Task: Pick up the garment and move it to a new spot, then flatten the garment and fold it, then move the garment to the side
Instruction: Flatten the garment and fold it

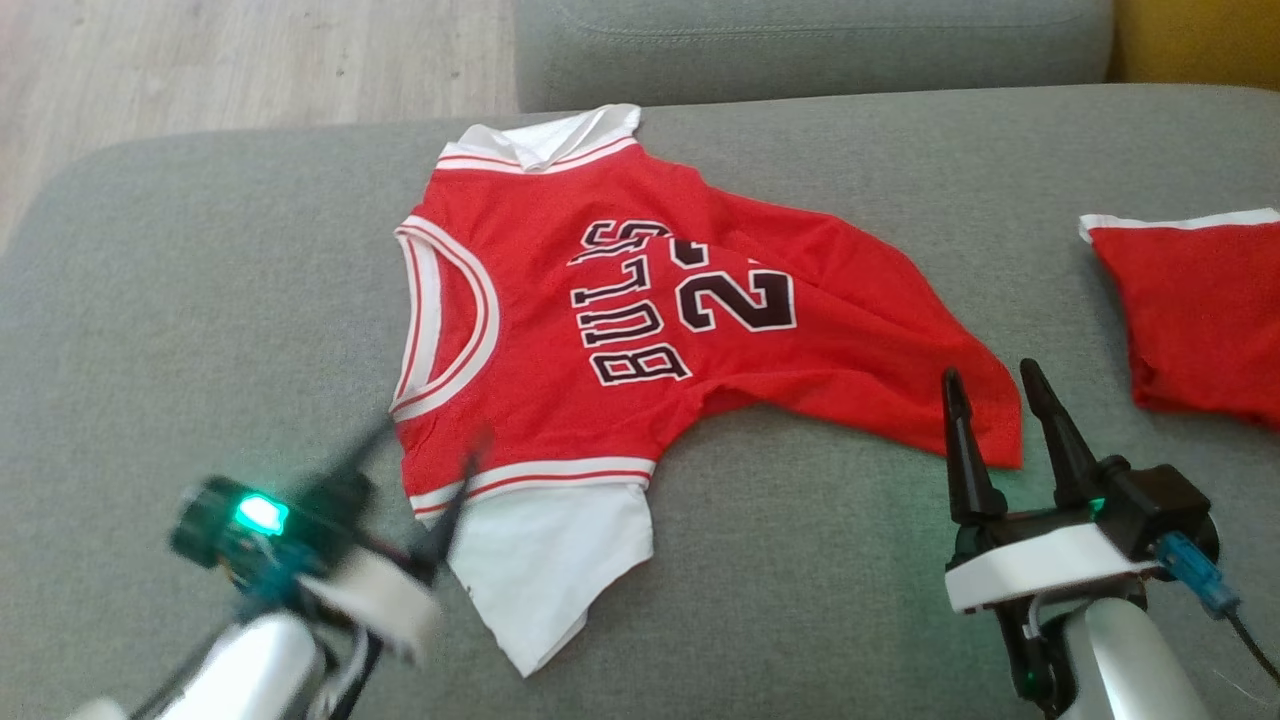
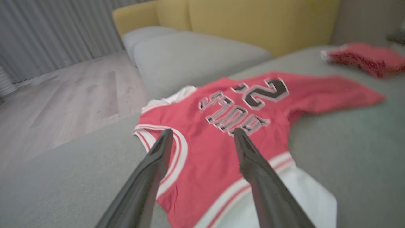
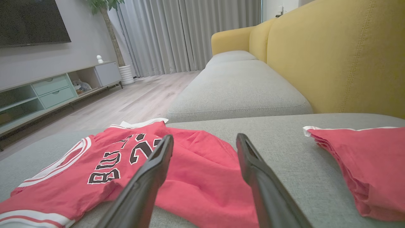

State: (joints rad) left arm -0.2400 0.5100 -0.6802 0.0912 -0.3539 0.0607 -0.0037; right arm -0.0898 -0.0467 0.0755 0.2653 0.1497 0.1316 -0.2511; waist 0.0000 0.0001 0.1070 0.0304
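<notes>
The garment (image 1: 560, 420) is a red jersey with white sleeves, black lettering and a number. It lies spread but creased on the grey sofa cushion (image 1: 200, 300). My left gripper (image 1: 425, 450) is blurred at the jersey's near-left corner, by the white sleeve. In the left wrist view the left gripper (image 2: 202, 131) is open above the jersey (image 2: 205, 158), with nothing between its fingers. My right gripper (image 1: 990, 372) stands open just off the jersey's lower right hem. The right wrist view has the right gripper (image 3: 205, 137) empty over the red hem (image 3: 196, 177).
A second red piece of clothing (image 1: 1200, 310) lies at the cushion's right edge. A further grey cushion (image 1: 800, 50) sits behind, with the yellow sofa back (image 3: 332, 63) to the right. Wooden floor (image 1: 250, 60) lies beyond the cushion's left edge.
</notes>
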